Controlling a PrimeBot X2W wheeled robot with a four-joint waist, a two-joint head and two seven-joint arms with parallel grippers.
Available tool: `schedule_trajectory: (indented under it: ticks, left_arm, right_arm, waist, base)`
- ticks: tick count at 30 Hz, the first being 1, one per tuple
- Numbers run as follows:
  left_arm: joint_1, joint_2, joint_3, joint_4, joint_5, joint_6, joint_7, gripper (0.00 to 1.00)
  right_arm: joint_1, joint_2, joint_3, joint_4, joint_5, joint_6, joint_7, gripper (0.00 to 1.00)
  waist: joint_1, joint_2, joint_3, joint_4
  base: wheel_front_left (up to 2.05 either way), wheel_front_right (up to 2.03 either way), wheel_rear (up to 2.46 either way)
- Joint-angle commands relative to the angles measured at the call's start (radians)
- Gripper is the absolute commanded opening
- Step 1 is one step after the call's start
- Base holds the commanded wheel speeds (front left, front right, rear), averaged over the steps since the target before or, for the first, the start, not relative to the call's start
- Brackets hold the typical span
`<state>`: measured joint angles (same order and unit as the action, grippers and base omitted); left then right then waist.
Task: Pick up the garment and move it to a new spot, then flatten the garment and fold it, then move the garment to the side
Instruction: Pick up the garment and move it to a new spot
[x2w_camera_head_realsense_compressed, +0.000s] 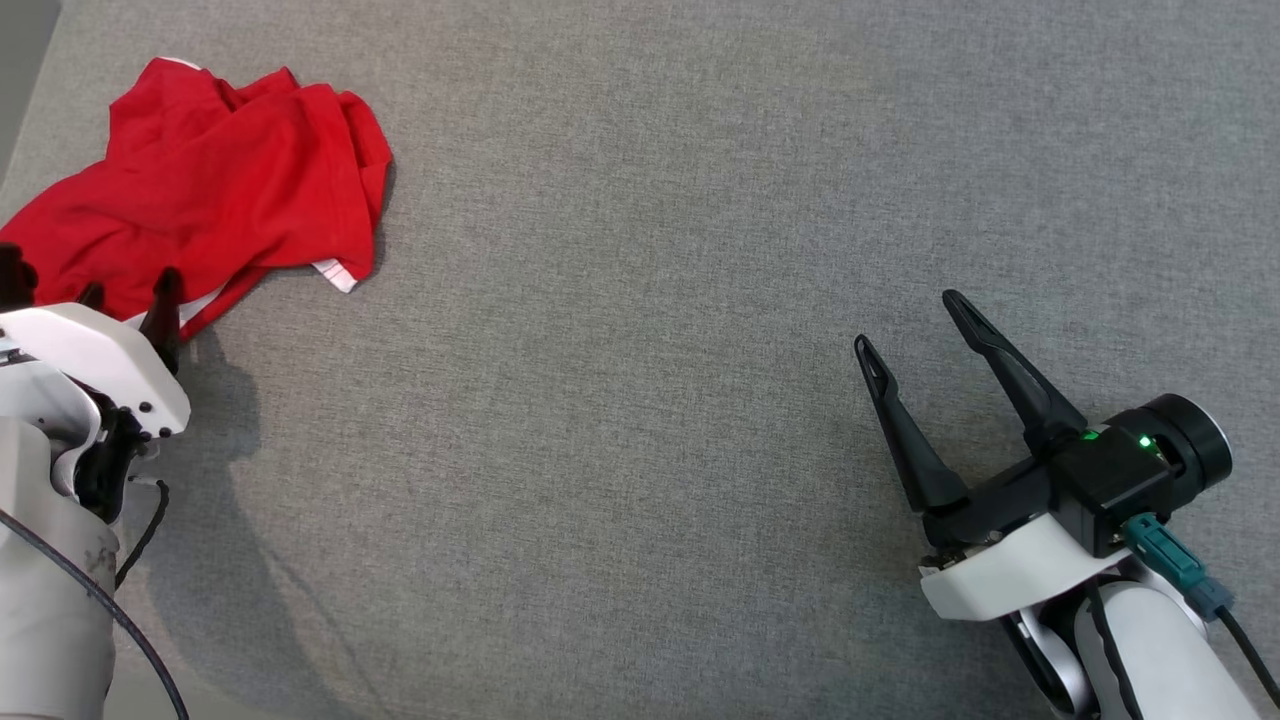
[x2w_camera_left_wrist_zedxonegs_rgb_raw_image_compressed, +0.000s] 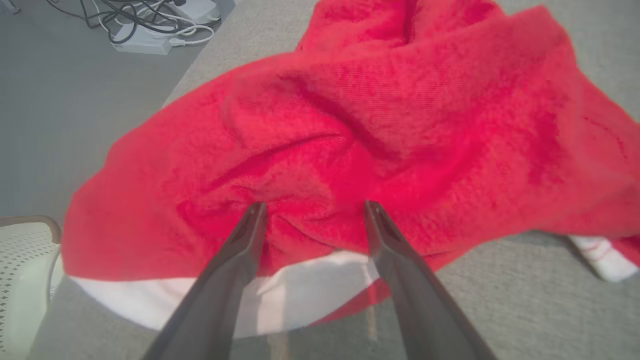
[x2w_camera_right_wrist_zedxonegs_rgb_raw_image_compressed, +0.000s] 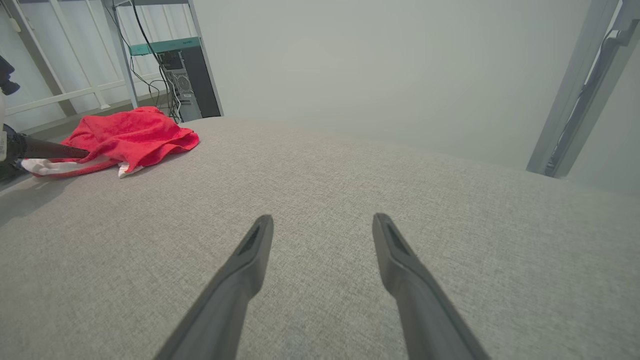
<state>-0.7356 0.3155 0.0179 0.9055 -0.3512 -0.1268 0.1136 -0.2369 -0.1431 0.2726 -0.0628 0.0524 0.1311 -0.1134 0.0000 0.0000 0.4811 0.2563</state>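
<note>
Grey woven fabric covers the table across the head view. A red garment lies crumpled at its far left corner, with a bit of white trim showing at the near edge. The left gripper is at the garment's near edge. Its dark fingers point at the cloth and its jaws are spread. The right gripper sits well apart at the lower right, over bare table, with its jaws spread wide and nothing between them.

From the left wrist, the garment takes up most of the picture in bunched folds, with a white band along the near hem. The left gripper has its two fingers spread, and both tips reach the red cloth just above that band. A ridge of cloth stands between them, not pinched. Whether the tips press into it I cannot tell. Beyond the table edge, on the floor, lie cables, and a pale perforated object sits at the lower left.

From the right wrist, the right gripper hangs with its jaws spread above bare table. The garment is at the far left corner. A finger of the left gripper lies against its near side. Behind stand a dark cabinet and a pale wall.
</note>
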Motion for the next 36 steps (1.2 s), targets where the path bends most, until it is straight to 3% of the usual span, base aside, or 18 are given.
schedule_trajectory:
  ticks: [1, 4, 5, 6, 13, 16, 24, 29, 36]
  left_arm:
    - [-0.022, 0.001, 0.01, 0.019, -0.023, -0.002, 0.002, 1.0]
    - [-0.043, 0.002, 0.013, 0.068, -0.052, -0.003, 0.009, 1.0]
    - [-0.046, 0.005, 0.01, 0.084, -0.056, -0.002, 0.01, 0.24]
    - [-0.051, 0.007, 0.005, 0.097, -0.06, -0.003, 0.006, 0.0]
    - [-0.059, 0.013, -0.041, 0.118, -0.083, -0.004, -0.088, 0.0]
    - [-0.061, -0.007, -0.046, 0.05, -0.155, -0.004, -0.174, 0.0]
    - [-0.034, 0.058, -0.067, -0.15, -0.233, -0.004, -0.292, 0.0]
    - [-0.024, 0.066, -0.06, -0.308, -0.241, 0.007, -0.297, 0.0]
    - [0.014, 0.045, -0.065, -0.58, -0.27, 0.05, -0.213, 0.0]
  right_arm:
    - [-0.004, -0.001, -0.002, -0.007, -0.006, -0.001, -0.002, 1.0]
    - [-0.005, 0.0, -0.005, -0.008, -0.01, -0.001, 0.001, 1.0]
    - [-0.004, 0.0, -0.006, -0.008, -0.01, -0.001, 0.002, 1.0]
    - [-0.004, -0.001, -0.007, -0.008, -0.01, -0.001, 0.004, 1.0]
    - [-0.007, 0.0, -0.012, 0.009, -0.004, -0.001, -0.003, 1.0]
    - [-0.005, 0.009, -0.01, 0.027, 0.002, -0.001, -0.017, 1.0]
    - [0.004, 0.029, -0.022, 0.079, 0.029, -0.001, -0.064, 1.0]
    - [0.001, 0.046, -0.022, 0.109, 0.043, -0.001, -0.089, 1.0]
    - [0.001, 0.064, -0.028, 0.136, 0.054, -0.001, -0.118, 1.0]
  waist:
    - [0.0, 0.0, 0.004, -0.003]
    - [0.0, 0.0, 0.01, -0.002]
    - [0.0, 0.0, 0.01, -0.001]
    - [0.0, 0.0, 0.01, 0.0]
    - [0.0, 0.0, -0.021, 0.012]
    - [0.0, 0.0, -0.051, 0.014]
    - [0.0, 0.0, -0.153, 0.007]
    - [0.0, 0.0, -0.21, -0.015]
    - [0.0, 0.0, -0.255, -0.073]
  base:
    - [0.0, 0.0, 0.0]
    - [0.0, 0.0, 0.0]
    - [0.0, 0.0, 0.0]
    - [0.0, 0.0, 0.0]
    - [0.0, 0.0, 0.0]
    - [0.0, 0.0, 0.0]
    - [0.0, 0.0, 0.0]
    - [0.0, 0.0, 0.0]
    - [0.0, 0.0, 0.0]
